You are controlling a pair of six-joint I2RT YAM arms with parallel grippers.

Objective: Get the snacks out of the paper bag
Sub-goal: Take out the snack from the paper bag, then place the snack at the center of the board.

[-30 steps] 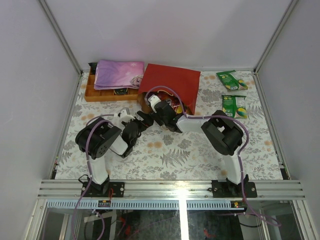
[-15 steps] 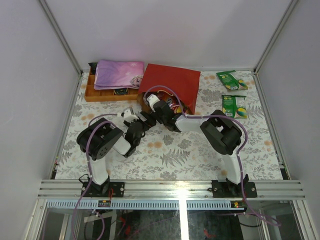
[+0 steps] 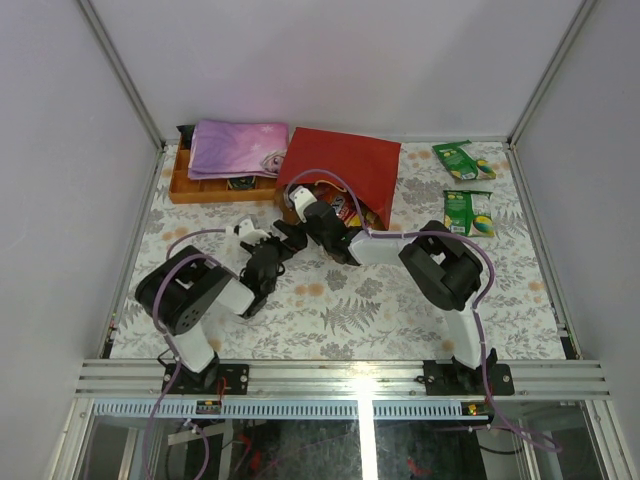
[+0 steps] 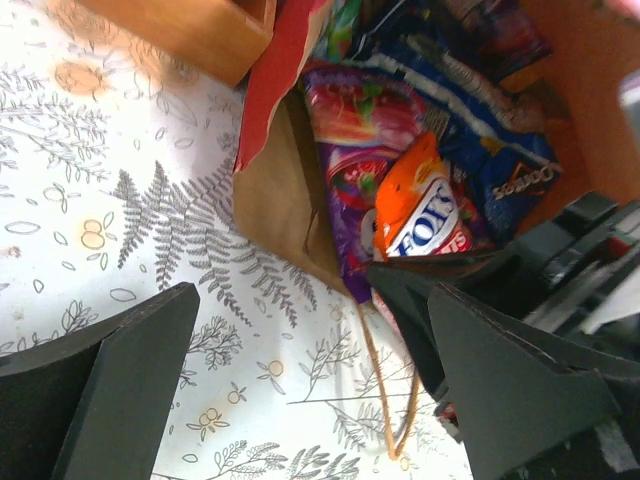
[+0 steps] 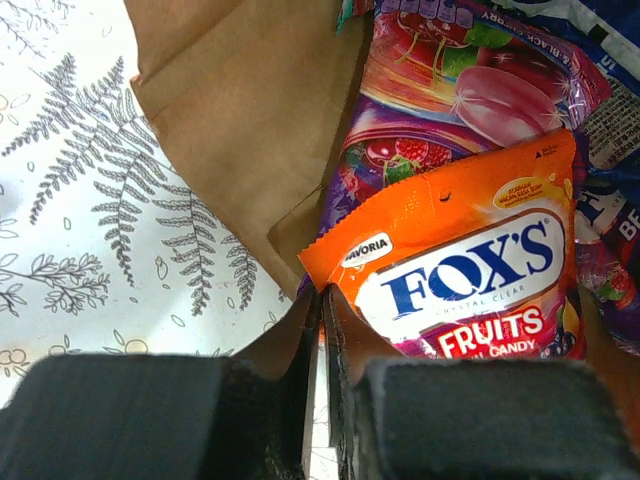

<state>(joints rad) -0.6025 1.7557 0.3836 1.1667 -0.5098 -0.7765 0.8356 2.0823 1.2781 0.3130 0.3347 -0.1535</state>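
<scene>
The red paper bag lies on its side with its mouth toward the arms. Its brown inside shows the snacks: an orange Fox's candy packet on top of a purple packet, and a blue chip bag behind them. My right gripper is at the bag's mouth, shut on the orange packet's lower left corner. My left gripper hovers wide open over the tablecloth just in front of the mouth, holding nothing, with the bag's loop handle between its fingers.
Two green packets lie on the table at the far right. A wooden box with a pink-purple cloth stands left of the bag. Metal frame posts edge the table.
My right gripper has closed on the orange packet's corner. The left arm's elbow has swung left and lower, and its open gripper stays by the bag's mouth.
</scene>
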